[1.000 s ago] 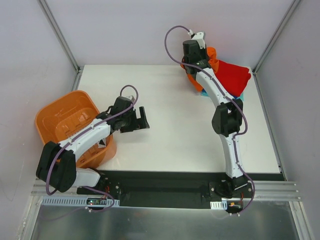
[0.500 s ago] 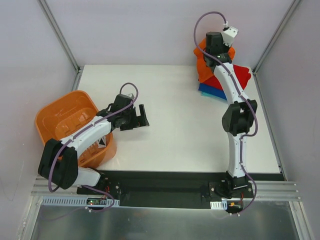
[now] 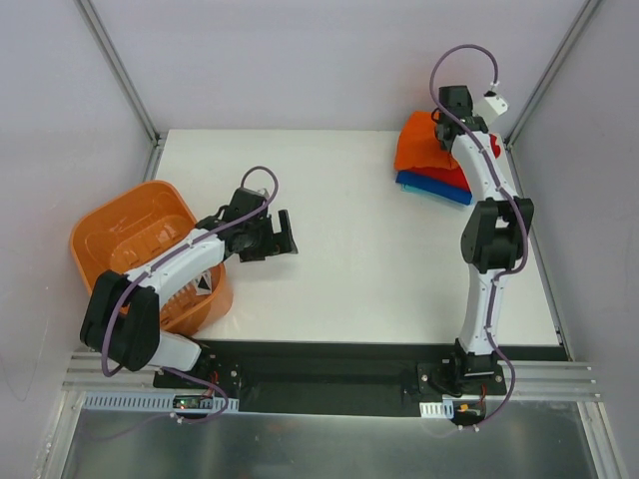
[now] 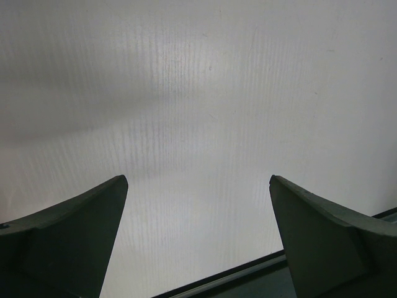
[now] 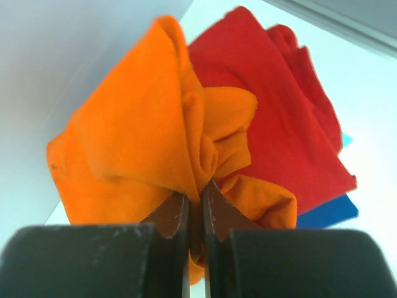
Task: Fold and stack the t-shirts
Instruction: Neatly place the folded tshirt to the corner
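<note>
Right gripper (image 5: 196, 205): clamped tight on a pinched fold of the orange t-shirt (image 5: 136, 136).
Left gripper (image 4: 197, 181): jaws spread wide, nothing held, over bare table (image 3: 349, 249) just right of the basket (image 3: 120, 239).
Shirt's place: far right corner, bunched over the left part of the red t-shirt (image 5: 279, 124), with the blue t-shirt (image 5: 329, 211) beneath.
Step, as judged: the orange shirt is being laid on the stack. It should be lowered, flattened and squared to the stack before release, so the pile is not dragged.
Pointing: crumpled; collar, hem and long axis cannot be told.

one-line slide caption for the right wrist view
Jaws shut on the bunched orange t-shirt, red t-shirt lying on blue t-shirt behind it
</note>
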Controlling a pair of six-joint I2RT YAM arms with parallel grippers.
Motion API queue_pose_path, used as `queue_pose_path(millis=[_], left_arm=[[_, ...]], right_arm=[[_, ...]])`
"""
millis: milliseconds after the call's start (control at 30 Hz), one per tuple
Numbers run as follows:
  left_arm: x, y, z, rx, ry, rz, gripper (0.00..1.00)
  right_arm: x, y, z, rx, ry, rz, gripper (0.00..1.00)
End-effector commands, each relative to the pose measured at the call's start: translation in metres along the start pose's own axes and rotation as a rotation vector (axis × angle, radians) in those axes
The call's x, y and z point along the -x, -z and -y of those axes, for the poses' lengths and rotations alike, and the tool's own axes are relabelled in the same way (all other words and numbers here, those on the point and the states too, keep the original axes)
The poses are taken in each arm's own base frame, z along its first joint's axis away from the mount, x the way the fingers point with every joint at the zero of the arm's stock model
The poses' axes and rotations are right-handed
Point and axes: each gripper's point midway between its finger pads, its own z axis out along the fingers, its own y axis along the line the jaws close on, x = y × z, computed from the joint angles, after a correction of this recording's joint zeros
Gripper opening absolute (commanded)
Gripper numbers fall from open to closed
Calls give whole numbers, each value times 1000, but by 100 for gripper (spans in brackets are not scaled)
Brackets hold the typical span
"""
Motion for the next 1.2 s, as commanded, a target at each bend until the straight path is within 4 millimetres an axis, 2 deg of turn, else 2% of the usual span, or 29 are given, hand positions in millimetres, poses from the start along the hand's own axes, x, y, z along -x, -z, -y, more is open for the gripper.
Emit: queue_pose_path(millis=[0,100,200,333,367,400,433,500,567,733,833,900,933,1000,1100,1133,1167], left_arm=[[8,2,4,-16,-2,-1,99],[8,3,4,-16,-1,2,99],[9,4,5,-21,-2,4,99],[8,4,5,-20,-2,5,99],[8,5,5,-21,-2,6,99],[9,5,6,-23,-2,7,99],[9,5,6,-24,-4,6,99],[8,5,6,-26,-3,5,99],[8,5,7,-32,-3,3,99],[9,5,12,-51,1,-6,99],[10,6,13,-54,0,-3,99],[11,7,14,-57,-2,-1,99],[12,8,15,-57,-6,5,99],[14,9,17,-64,-10,7,100],[15,9,19,-74,-11,6,99],[15,9,19,-73,-11,5,99],[15,9,20,-77,-12,6,99]], right_arm=[[47,23,24,-2,-198,21,1],[38,16,40,-34,-221,-12,1],[37,15,50,-58,-232,-7,1],[30,6,53,-43,-228,-64,1],[26,5,52,-30,-211,-87,6],[19,7,45,3,-196,-127,26],[20,-1,52,-6,-189,-137,39],[18,-3,58,-2,-150,-167,62],[23,-1,67,-14,-115,-156,67],[54,14,84,-21,-60,-111,70],[75,27,86,2,8,-90,71],[82,35,85,29,84,-95,74],[89,41,76,75,95,-99,75],[90,48,65,156,134,-126,75],[80,64,20,431,153,-207,70],[68,79,-2,582,126,-285,69],[67,79,-18,658,111,-292,66]])
